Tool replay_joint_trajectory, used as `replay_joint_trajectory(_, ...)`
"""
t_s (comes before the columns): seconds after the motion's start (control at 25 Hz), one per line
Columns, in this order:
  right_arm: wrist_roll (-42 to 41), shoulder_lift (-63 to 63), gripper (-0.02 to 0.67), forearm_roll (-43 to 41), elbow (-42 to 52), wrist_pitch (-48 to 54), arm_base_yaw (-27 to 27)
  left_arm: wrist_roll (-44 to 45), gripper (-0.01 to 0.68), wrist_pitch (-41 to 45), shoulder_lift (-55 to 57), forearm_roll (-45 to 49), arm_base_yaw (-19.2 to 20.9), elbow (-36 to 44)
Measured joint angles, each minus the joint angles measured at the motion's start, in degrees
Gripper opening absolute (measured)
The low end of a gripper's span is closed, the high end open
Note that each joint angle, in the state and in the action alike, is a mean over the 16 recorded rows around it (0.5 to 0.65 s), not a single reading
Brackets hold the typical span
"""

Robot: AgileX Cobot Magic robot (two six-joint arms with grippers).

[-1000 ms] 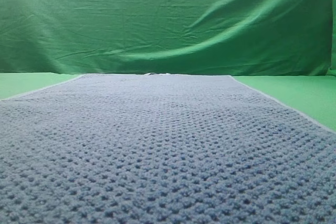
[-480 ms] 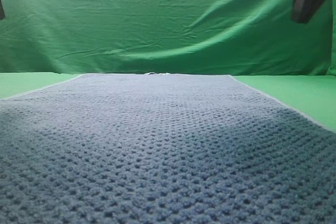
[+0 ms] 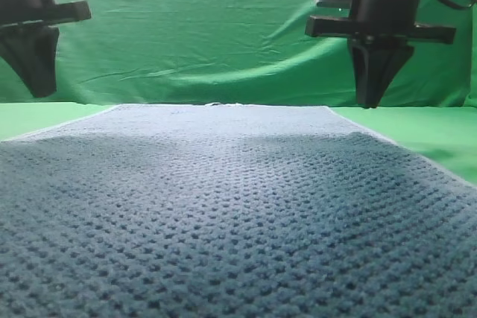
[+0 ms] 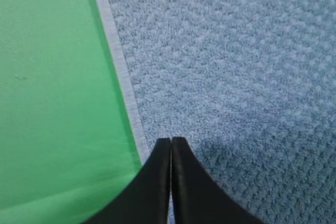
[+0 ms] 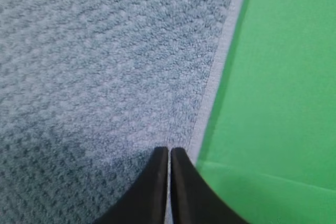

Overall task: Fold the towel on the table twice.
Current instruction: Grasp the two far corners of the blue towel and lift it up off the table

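A: Above the two long edges of the towel (image 3: 223,206), what were the tools doing?

B: The left tool (image 4: 171,141) hung with its jaws pressed together and nothing between them, its tip over the towel's pale edging (image 4: 122,72). The right tool (image 5: 168,151) was the same: closed, empty, poised just inside the opposite border, with bare green surface (image 5: 283,77) beside it.

A: So the first fold had not begun?

B: I judged not. The cloth lay flat in a single layer, and neither tool touched it in the high view, where the left tool (image 3: 37,91) and right tool (image 3: 370,102) both hung in the air.

A: How should the pick-up have gone?

B: Each would have needed to open first, then come down straddling the edging so one finger slid under the hem. Pinching at matching points on both sides would have kept the fold square; uneven grips would likely have skewed it.

A: And the towel itself?

B: Blue-grey, with a bumpy waffle-like knit and thin pale trim, spread wide across the surface and reaching toward the wrinkled green backdrop (image 3: 223,27). It looked soft and limp, likely to sag between two grips.
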Motion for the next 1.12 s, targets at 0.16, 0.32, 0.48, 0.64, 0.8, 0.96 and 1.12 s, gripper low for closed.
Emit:
replay_joint_trajectory(0.16, 0.1, 2.2, 0.109, -0.1, -1.0, -0.2, 0.0, -0.4, 0.056, 0.7, 2.1, 1.3, -0.8, -1.2)
replay_joint_trajectory(0.32, 0.1, 2.9, 0.263, 0.1, -1.3, -0.6, 0.0, -1.3, 0.197, 0.8, 3.0, 1.5, -1.0, -1.5)
replay_joint_trajectory(0.48, 0.1, 3.0, 0.424, 0.6, -1.4, -1.2, 0.0, -3.1, 0.358, 0.6, 3.2, 2.3, -1.0, -1.6)
replay_joint_trajectory(0.64, 0.1, 3.5, 0.560, 1.2, -1.5, -1.6, 0.0, -5.2, 0.516, 0.5, 3.6, 3.4, -1.0, -1.6)
replay_joint_trajectory(0.8, -0.1, 4.2, 0.620, 1.5, -1.6, -1.8, 0.0, -7.5, 0.624, 0.3, 4.4, 4.7, -1.0, -1.6)
replay_joint_trajectory(0.96, -0.3, 5.1, 0.616, 1.4, -1.7, -2.0, 0.0, -9.1, 0.644, -0.1, 5.5, 6.0, -1.0, -1.7)
replay_joint_trajectory(1.12, -0.5, 6.1, 0.605, 1.0, -1.9, -2.2, 0.0, -9.6, 0.643, -0.4, 6.7, 6.6, -1.1, -2.0)
